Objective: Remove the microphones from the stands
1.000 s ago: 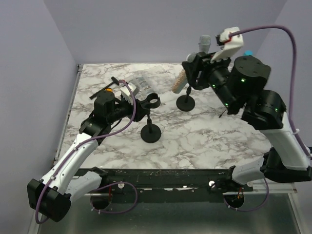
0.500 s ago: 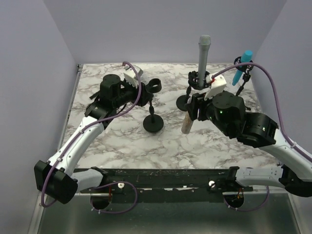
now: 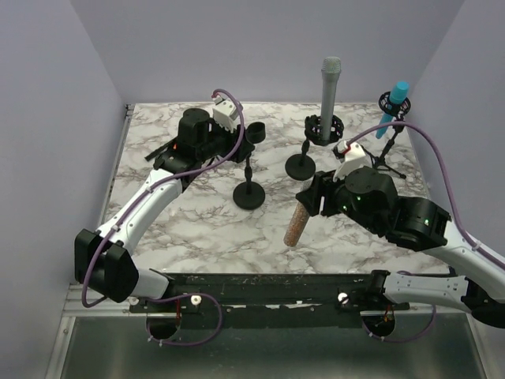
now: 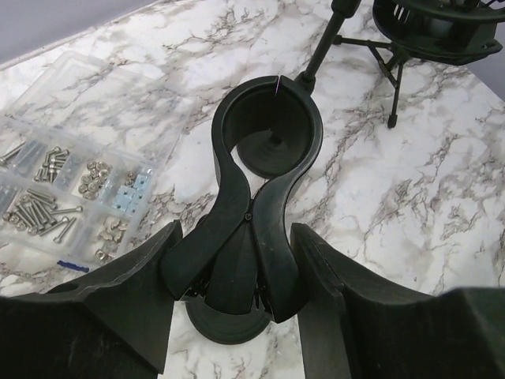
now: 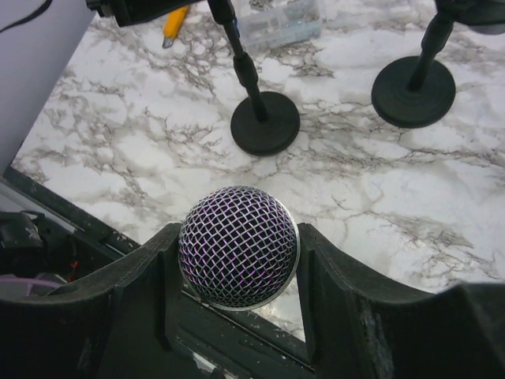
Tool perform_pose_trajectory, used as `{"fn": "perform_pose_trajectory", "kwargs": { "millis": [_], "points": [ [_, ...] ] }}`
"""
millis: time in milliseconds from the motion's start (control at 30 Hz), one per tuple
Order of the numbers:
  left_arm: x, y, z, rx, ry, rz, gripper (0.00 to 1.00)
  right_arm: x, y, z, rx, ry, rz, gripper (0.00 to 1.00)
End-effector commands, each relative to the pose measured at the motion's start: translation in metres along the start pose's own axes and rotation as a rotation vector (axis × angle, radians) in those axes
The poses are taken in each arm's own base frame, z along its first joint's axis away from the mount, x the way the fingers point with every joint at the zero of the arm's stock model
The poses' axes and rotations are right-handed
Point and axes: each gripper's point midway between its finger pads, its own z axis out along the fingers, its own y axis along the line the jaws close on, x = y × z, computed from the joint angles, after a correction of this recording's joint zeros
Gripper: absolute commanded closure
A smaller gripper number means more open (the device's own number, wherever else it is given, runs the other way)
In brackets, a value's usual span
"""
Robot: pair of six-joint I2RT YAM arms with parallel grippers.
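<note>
A microphone with a tan body [image 3: 297, 220] and a mesh head [image 5: 238, 246] is held in my right gripper [image 3: 310, 202], clear of any stand and tilted low over the table's near middle. In the right wrist view the right gripper [image 5: 237, 253] has its fingers shut on the head. The black stand [image 3: 249, 195] with a round base stands left of centre, and its ring clip [image 4: 272, 130] is empty. My left gripper [image 3: 241, 139] is at the clip. In the left wrist view the left gripper [image 4: 235, 245] is closed on the clip's two levers.
A grey microphone [image 3: 329, 85] stands upright in a shock-mount stand [image 3: 301, 165] at the back. A blue microphone [image 3: 395, 98] sits on a tripod at the back right. A clear box of screws [image 4: 59, 181] lies left of the stand. The table's near edge [image 5: 47, 197] is close below the held microphone.
My right gripper has carried the tan microphone away from the back stands, down and toward the near edge. My left arm has moved back and right with the stand's clip.
</note>
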Motion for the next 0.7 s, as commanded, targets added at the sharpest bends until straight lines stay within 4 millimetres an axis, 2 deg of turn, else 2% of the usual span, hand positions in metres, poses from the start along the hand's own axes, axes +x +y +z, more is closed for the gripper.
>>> {"fn": "perform_pose_trajectory", "kwargs": {
  "millis": [0, 100, 233, 433, 500, 600, 667],
  "points": [
    [-0.029, -0.008, -0.012, 0.002, -0.11, 0.02, 0.41, 0.009, 0.018, 0.006, -0.079, 0.028, 0.047, 0.99],
    [-0.027, -0.015, -0.026, 0.009, -0.103, -0.001, 0.02, 0.015, 0.022, 0.007, -0.104, 0.046, 0.046, 0.99],
    [-0.025, -0.028, -0.055, 0.011, -0.082, -0.06, 0.02, 0.024, 0.027, 0.01, -0.128, 0.074, 0.049, 0.99],
    [-0.005, -0.058, -0.105, 0.071, -0.047, -0.155, 0.01, 0.035, 0.038, 0.015, -0.175, 0.111, 0.086, 0.99],
    [0.009, -0.078, -0.119, 0.162, -0.024, -0.189, 0.02, 0.038, 0.048, 0.017, -0.216, 0.121, 0.113, 0.99],
    [0.035, -0.119, -0.138, 0.389, 0.026, -0.264, 0.03, 0.044, 0.066, 0.023, -0.287, 0.141, 0.159, 0.99],
    [0.052, -0.136, -0.146, 0.494, 0.041, -0.313, 0.05, 0.05, 0.076, 0.03, -0.314, 0.166, 0.19, 0.99]
  ]
}}
